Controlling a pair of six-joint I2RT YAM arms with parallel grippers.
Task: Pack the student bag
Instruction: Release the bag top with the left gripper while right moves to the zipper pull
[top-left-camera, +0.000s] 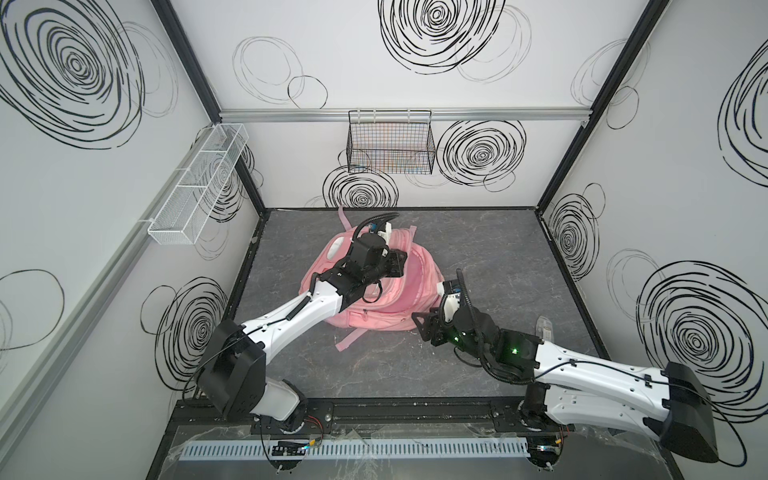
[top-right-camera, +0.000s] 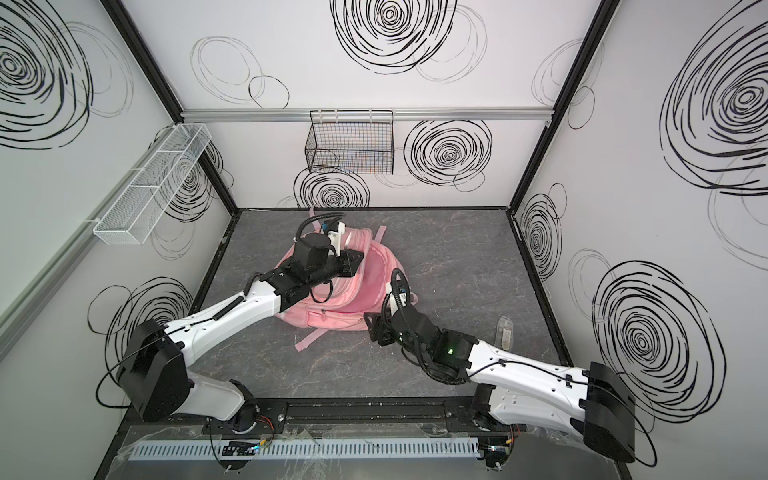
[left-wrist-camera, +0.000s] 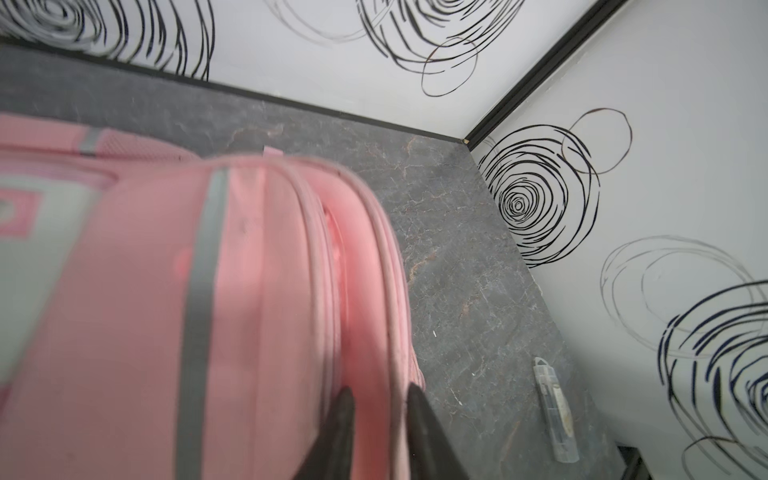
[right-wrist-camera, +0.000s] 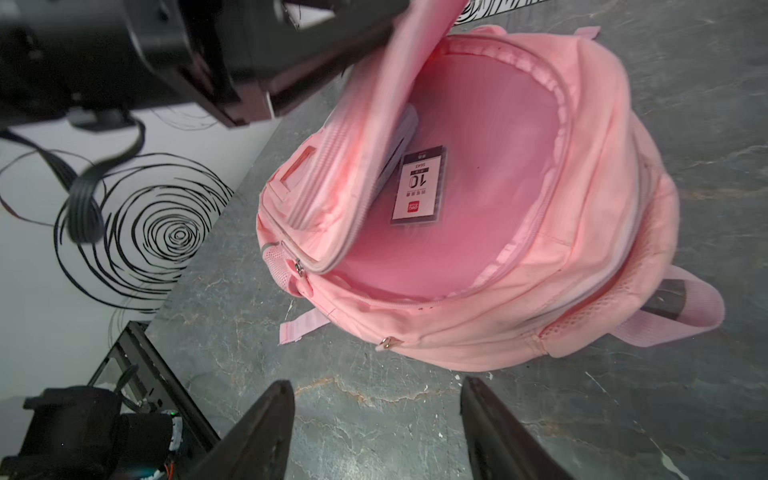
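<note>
Mostly behind student bag (right-wrist-camera: 582, 216) flap (right-wrist-camera: 365, 124): pouch (right-wrist-camera: 406, 132)

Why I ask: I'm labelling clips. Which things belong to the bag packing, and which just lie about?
Job: student bag, labelled pack inside it, probably the loose clear case.
Lying about: black wire basket, white mesh tray, wall-hung.

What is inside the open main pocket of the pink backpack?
A flat packet labelled 10 lies on the pink lining of the backpack. Beside it, a pale pouch shows only an edge; the raised flap covers the rest of it and that side of the pocket.
</note>
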